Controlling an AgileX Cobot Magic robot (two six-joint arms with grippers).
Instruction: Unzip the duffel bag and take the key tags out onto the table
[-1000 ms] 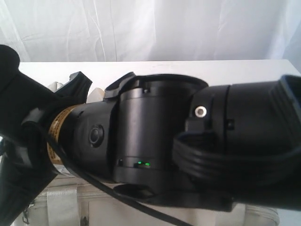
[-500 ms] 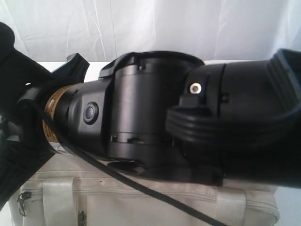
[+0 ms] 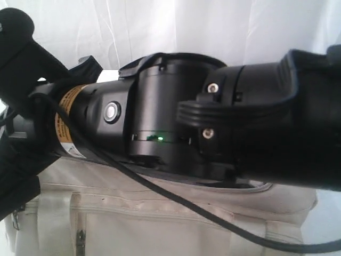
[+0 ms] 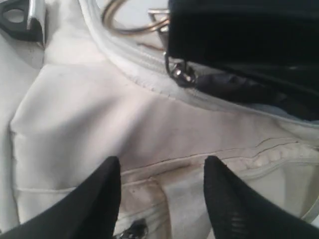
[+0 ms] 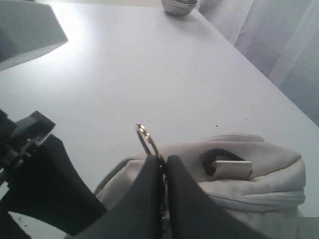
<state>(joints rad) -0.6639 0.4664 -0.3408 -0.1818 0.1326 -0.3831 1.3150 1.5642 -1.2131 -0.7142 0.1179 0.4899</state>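
Right gripper [image 5: 163, 162] is pressed together, pinching a metal ring [image 5: 144, 137] at the end of the duffel bag [image 5: 259, 184] on the bench [image 5: 149, 64]. Left gripper [image 4: 162, 164] is spread over the bag's side. Key tags are not in view. Risk: the ring slips out of the thin pinch, or the unbraced bag drags.

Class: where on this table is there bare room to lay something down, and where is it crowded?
Free: the plain white tabletop between the cream fabric duffel bag and the small silver round object at its far edge. Crowded: over the bag, where the open left hand and the shut right hand meet.
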